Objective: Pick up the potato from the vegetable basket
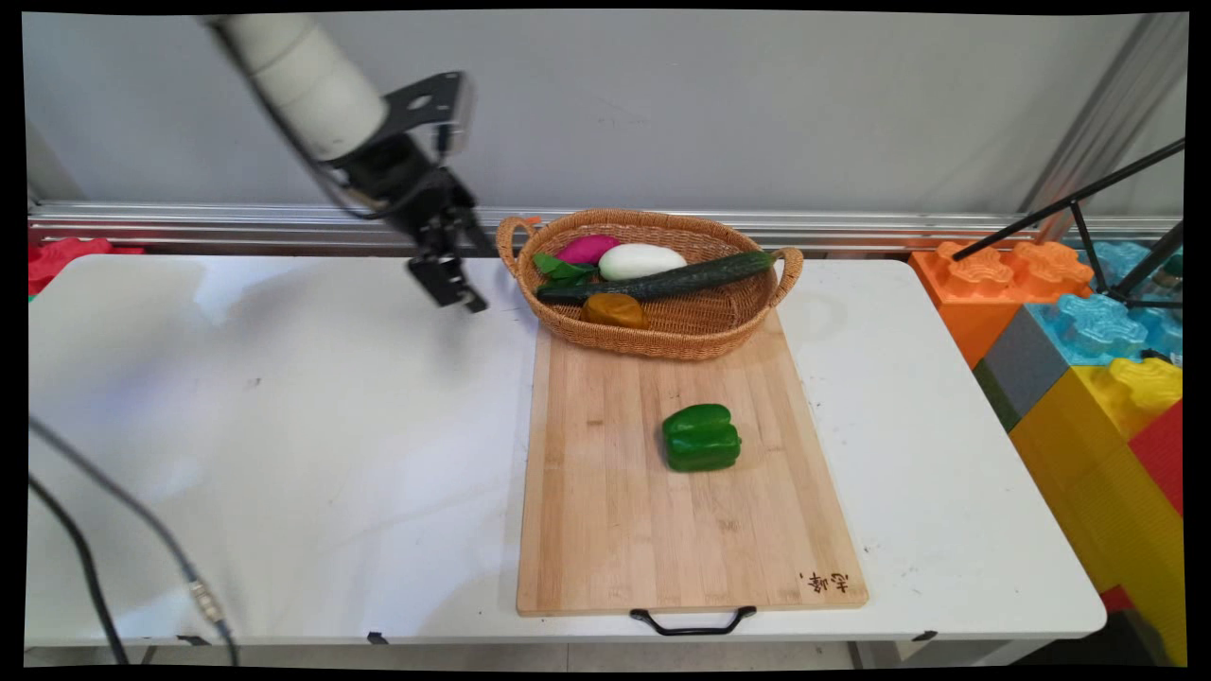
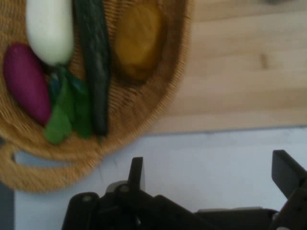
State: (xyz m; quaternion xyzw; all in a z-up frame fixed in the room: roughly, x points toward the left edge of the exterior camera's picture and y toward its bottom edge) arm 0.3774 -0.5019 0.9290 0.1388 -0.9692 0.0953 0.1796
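**Hanging beside the basket, nothing in my jaws**

My gripper [image 1: 452,284] hovers spread wide and empty above the white table [image 1: 284,426], just left of the wicker basket [image 1: 662,340]. Inside the basket lie a cucumber [image 1: 662,281], a white eggplant [image 1: 641,261], a purple one [image 1: 587,249], leaves [image 1: 560,270] and an orange piece [image 1: 615,309]. A green pepper [image 1: 701,438] sits alone on the cutting board [image 1: 605,530] in front of the basket. Behind it is a grey wall [image 1: 662,104]; to its right, coloured blocks [image 1: 1097,378].
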